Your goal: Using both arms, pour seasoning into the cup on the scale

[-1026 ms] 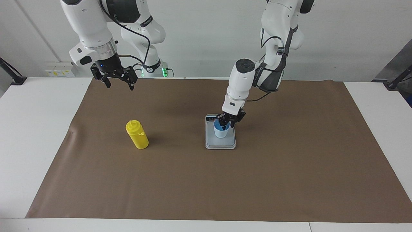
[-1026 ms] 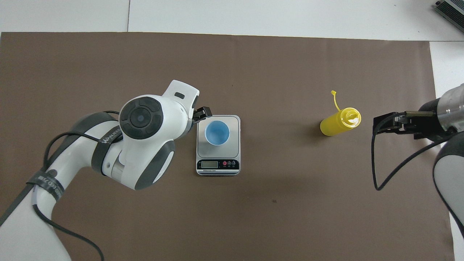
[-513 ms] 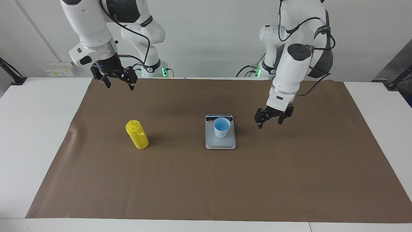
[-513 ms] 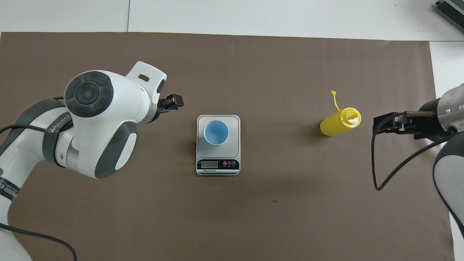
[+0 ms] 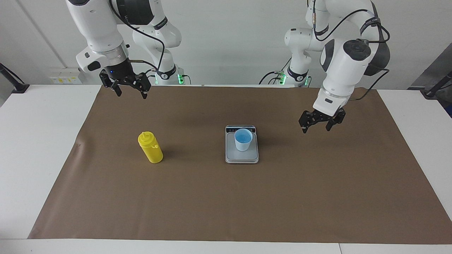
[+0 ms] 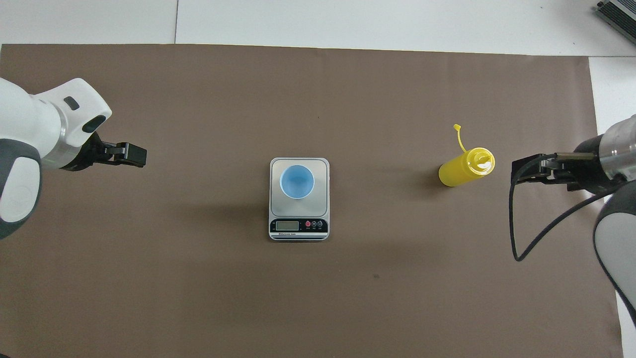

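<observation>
The pale-blue cup (image 5: 243, 139) (image 6: 297, 181) stands upright on the scale (image 5: 242, 157) (image 6: 322, 170), whose dark display strip faces the robots. The yellow seasoning bottle (image 5: 150, 147) (image 6: 466, 167) stands upright on the mat toward the right arm's end, with its small cap hanging off on its tether. My left gripper (image 5: 315, 129) (image 6: 136, 155) hangs open and empty over bare mat toward the left arm's end, well away from the scale. My right gripper (image 5: 131, 94) (image 6: 517, 171) hangs open and empty, raised above the mat toward the right arm's end, apart from the bottle.
A brown mat (image 5: 247, 197) covers most of the white table (image 5: 39, 141). Nothing else lies on the mat. White table margins border the mat at both ends.
My left gripper has pulled away from the cup and swung toward the left arm's end of the table, rising a little. The cup stays on the scale. The right arm has not moved.
</observation>
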Robot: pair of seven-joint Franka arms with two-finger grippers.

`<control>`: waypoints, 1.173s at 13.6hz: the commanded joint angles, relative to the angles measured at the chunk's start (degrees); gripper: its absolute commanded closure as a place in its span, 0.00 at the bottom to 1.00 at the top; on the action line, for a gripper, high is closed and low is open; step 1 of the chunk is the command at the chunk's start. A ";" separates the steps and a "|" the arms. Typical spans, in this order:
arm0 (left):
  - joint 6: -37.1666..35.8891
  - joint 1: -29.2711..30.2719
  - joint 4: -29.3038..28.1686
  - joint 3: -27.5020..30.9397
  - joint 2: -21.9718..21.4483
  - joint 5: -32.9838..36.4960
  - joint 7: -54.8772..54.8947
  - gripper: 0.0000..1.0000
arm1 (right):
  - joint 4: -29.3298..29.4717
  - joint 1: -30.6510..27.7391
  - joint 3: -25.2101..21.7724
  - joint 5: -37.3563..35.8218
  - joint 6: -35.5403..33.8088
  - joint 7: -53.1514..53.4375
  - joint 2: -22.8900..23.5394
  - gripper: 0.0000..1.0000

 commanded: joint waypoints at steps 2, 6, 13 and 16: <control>-4.51 1.52 1.54 -0.08 -2.51 -0.61 4.13 0.00 | -0.23 -0.78 0.60 -0.11 -0.21 0.78 -0.44 0.00; -12.95 2.04 9.10 -0.08 -2.42 -0.88 4.22 0.00 | -0.32 -2.45 -0.19 -0.11 -5.92 0.08 -0.87 0.00; -14.99 3.71 11.14 -0.43 -3.38 -2.37 7.38 0.00 | -1.28 -1.83 0.25 0.06 2.68 -12.02 -0.70 0.00; -14.90 3.63 10.26 -0.43 -3.83 -2.37 6.94 0.00 | -5.22 -2.53 0.16 5.04 8.83 -21.94 -1.66 0.00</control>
